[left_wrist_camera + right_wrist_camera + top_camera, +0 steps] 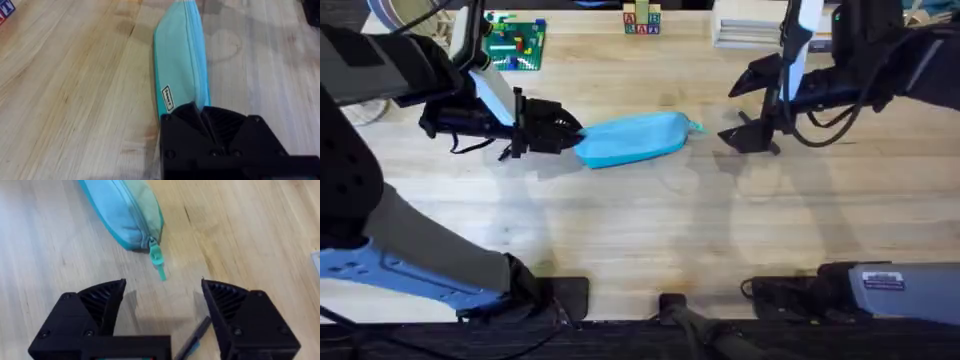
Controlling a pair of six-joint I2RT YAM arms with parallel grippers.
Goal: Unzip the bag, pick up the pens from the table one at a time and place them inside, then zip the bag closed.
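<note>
At the bag's (632, 138) near end your left gripper (563, 128) is clamped on it; mid-table, the light blue pouch is zipped (small white label, unreadable). Your right gripper (162, 307) gapes beside the teal pull tab (157, 262).

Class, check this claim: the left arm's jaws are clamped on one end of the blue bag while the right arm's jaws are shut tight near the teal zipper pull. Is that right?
Not quite. The right gripper has its jaws wide open, not shut, as the right wrist view shows; the teal zipper pull lies free on the table beyond them. The left gripper does clamp one end of the bag.
</note>
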